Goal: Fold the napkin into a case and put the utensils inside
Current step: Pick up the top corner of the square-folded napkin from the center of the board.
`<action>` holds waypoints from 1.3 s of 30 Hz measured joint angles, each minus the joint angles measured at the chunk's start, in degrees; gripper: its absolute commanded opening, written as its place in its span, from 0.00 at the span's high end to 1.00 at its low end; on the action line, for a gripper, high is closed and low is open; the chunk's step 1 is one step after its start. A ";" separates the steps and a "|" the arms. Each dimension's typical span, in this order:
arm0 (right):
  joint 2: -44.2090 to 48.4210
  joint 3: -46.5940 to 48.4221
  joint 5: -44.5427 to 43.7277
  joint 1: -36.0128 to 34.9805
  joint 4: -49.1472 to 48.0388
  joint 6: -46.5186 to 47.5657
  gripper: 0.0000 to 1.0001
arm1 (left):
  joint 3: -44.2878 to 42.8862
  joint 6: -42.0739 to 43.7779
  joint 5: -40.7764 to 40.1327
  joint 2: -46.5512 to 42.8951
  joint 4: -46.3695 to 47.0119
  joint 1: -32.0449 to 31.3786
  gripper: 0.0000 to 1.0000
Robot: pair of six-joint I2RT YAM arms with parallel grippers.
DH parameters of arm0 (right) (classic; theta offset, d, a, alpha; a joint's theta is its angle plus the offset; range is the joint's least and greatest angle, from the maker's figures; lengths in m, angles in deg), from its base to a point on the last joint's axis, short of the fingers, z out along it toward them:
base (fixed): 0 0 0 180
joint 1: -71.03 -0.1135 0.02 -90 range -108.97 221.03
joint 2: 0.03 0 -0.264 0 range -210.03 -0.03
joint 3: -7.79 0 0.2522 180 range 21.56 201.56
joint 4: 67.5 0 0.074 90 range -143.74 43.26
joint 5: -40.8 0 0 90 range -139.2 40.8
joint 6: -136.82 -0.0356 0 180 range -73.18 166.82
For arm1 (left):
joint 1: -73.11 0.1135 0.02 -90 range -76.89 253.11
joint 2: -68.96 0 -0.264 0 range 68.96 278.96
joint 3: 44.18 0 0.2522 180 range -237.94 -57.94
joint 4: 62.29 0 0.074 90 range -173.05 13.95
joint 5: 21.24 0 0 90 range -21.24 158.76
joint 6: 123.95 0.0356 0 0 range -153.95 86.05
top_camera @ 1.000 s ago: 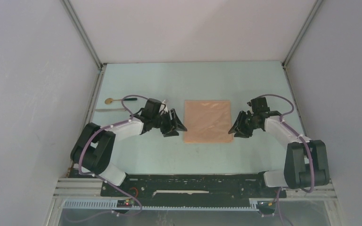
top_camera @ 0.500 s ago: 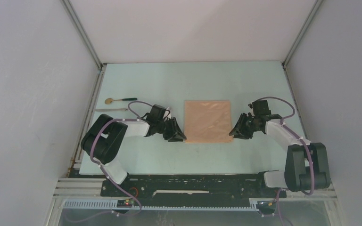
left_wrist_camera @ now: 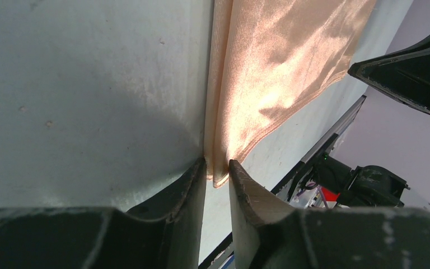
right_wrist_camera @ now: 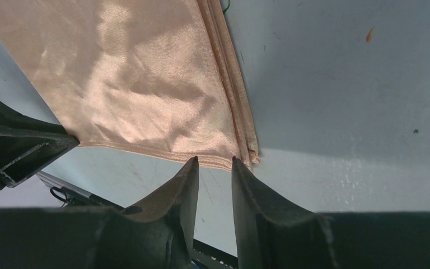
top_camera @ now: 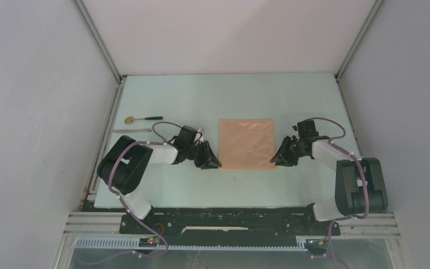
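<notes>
Pinching the napkin's near left corner, the left gripper (left_wrist_camera: 217, 169) has its dark, matt, wedge-shaped fingers (left_wrist_camera: 186, 193) drawn in to a slim gap, with both tips against a raised ridge of cloth. At the near right corner the right gripper (right_wrist_camera: 214, 161) stands slightly parted, its tips just meeting the hem, with nothing gripped between them.

The napkin (top_camera: 246, 144) is a peach square lying flat on the pale, scuffed table (top_camera: 201, 101). Its weave is fine and has a satin sheen, with soft creases, and along the right edge several hemmed layers sit stacked. Well to the left of the napkin and towards its far side lie the spoon (top_camera: 144, 118), with a round gold bowl and a slim dark handle, and just nearer than it the thin silvery piece (top_camera: 131, 130).

A second ago the left gripper was wider and stood off the napkin's left edge, further up its side; it has since slid to the near corner and narrowed. The right gripper has likewise dropped to its near corner and closed a little. Napkin and utensils have not shifted
</notes>
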 measured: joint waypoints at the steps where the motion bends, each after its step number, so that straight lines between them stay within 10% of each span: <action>1: -0.11 0.00 -0.02 0.02 -0.13 0.00 0.62 | 0.00 -0.04 0.00 0.00 0.00 -0.02 0.70; 39: -0.13 -1.42 -0.24 0.04 -0.28 0.15 0.56 | 0.20 -0.87 0.35 0.28 1.07 -0.07 0.70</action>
